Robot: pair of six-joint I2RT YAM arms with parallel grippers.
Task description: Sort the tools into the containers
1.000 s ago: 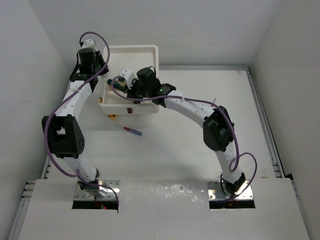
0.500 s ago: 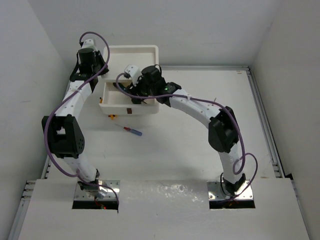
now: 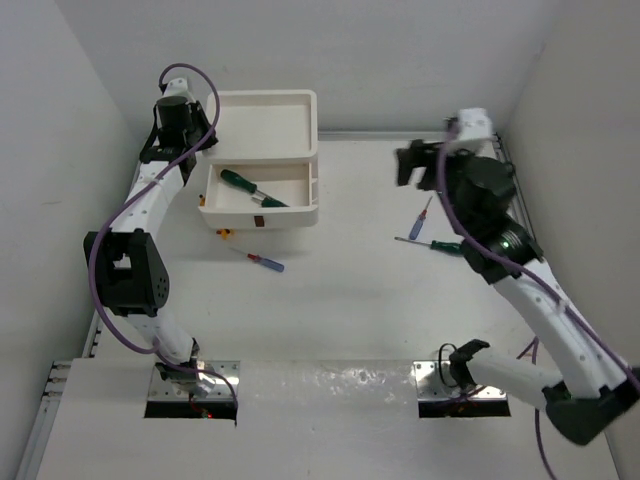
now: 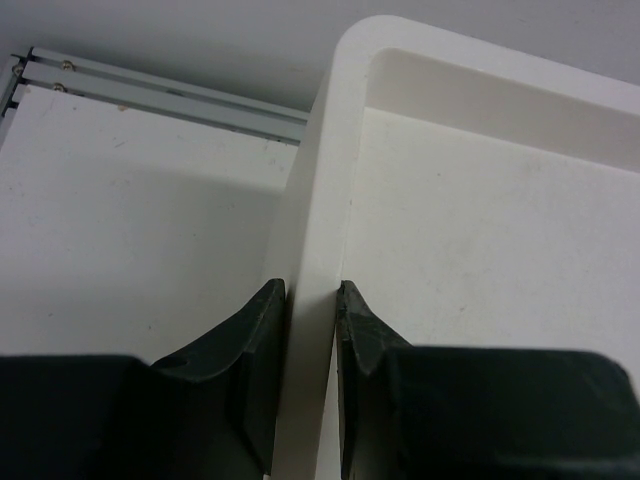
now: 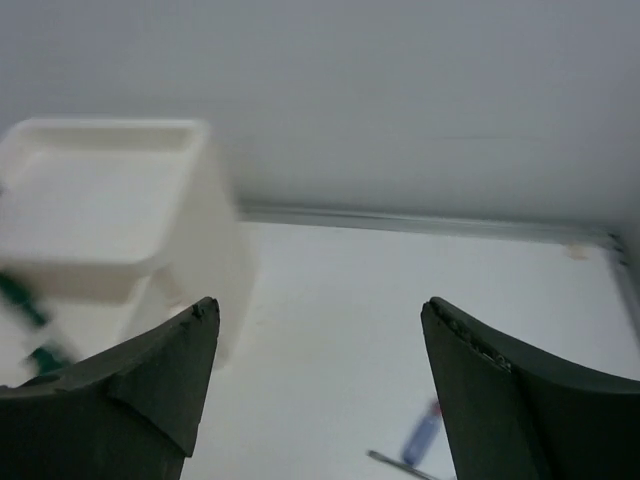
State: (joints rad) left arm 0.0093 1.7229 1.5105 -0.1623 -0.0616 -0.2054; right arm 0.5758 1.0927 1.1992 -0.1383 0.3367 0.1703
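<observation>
Well, my left gripper [image 4: 307, 292] is clamped on the box [image 3: 266, 120] and my right gripper [image 5: 318, 310] is spread wide and empty.
On my left-wrist feed the fingers [image 4: 258, 360] pinch the box's left wall from both sides. The drawer [image 3: 285, 215] stands pulled out, with a green screwdriver [image 3: 238, 181] and a dark green one [image 3: 274, 202] lying inside. A yellow-orange screwdriver [image 3: 225, 234] sits on the table [image 3: 350, 300] just before the drawer front, with a blue-and-red one [image 3: 266, 262] near it. Far right, a blue screwdriver [image 3: 420, 222] and a second green one [image 3: 442, 245] lie close together, and the right gripper hangs blurred above them.
</observation>
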